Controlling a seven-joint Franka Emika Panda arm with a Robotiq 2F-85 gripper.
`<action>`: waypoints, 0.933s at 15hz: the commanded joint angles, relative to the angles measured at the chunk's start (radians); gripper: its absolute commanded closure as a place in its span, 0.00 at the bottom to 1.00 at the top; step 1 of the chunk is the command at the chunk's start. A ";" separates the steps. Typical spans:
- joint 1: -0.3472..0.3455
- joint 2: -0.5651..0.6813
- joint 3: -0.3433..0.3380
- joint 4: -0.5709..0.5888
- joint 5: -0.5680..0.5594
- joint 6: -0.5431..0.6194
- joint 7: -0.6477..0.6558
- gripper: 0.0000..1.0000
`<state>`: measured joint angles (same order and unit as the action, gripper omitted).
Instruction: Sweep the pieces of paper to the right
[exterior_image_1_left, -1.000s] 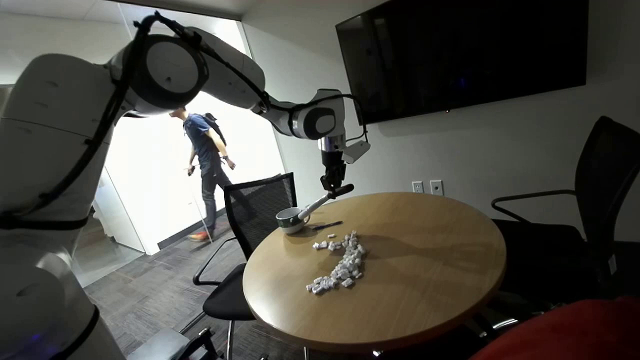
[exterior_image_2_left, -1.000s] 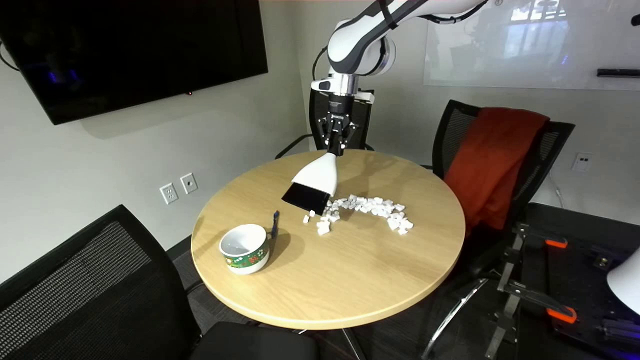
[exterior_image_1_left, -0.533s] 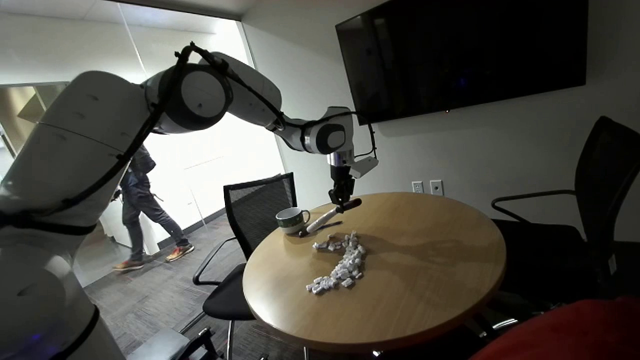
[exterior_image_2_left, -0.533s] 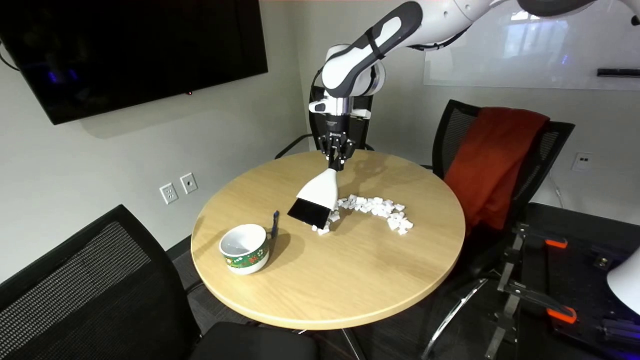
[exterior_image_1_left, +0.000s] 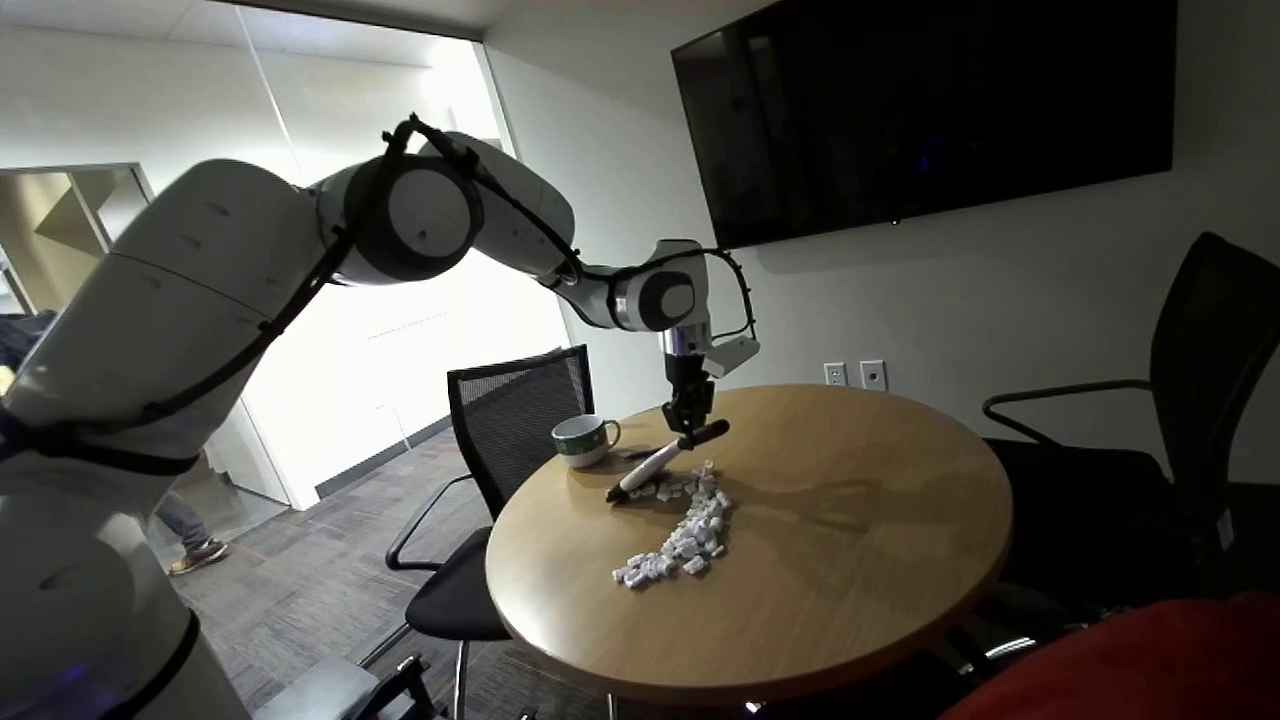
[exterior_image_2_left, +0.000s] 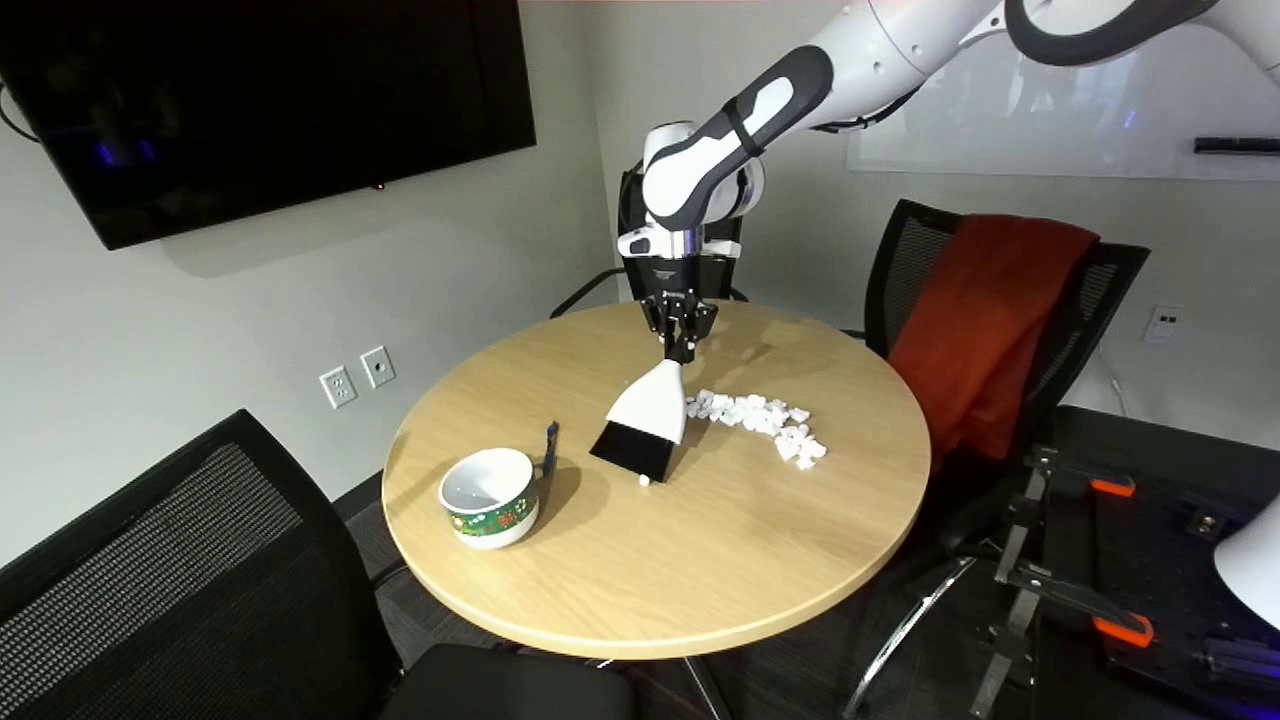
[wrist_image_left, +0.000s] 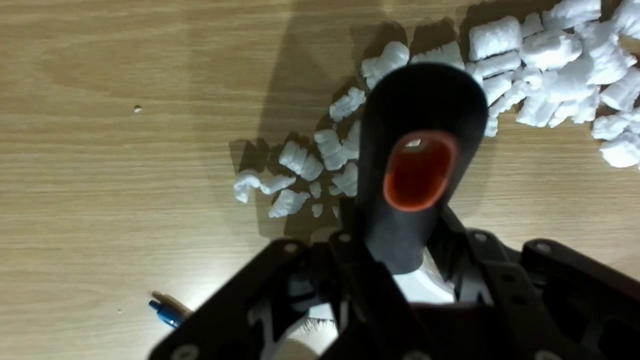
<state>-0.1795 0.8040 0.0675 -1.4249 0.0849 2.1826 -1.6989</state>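
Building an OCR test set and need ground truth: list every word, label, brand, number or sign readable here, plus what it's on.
Readable text: none in any view.
Too small to read: pale marks on the black body of the end effector, in an exterior view.
Mug: coloured pattern on a green band; no letters can be made out.
Wall screen: dark, no text showing.
Pieces of paper: no print visible.
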 joint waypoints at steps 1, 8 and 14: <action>-0.018 -0.012 -0.012 -0.001 -0.020 0.006 0.013 0.88; -0.105 -0.051 -0.058 -0.057 -0.019 0.038 -0.011 0.88; -0.175 -0.094 -0.106 -0.097 -0.030 0.066 -0.010 0.88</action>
<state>-0.3391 0.7816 -0.0214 -1.4396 0.0821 2.1979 -1.7072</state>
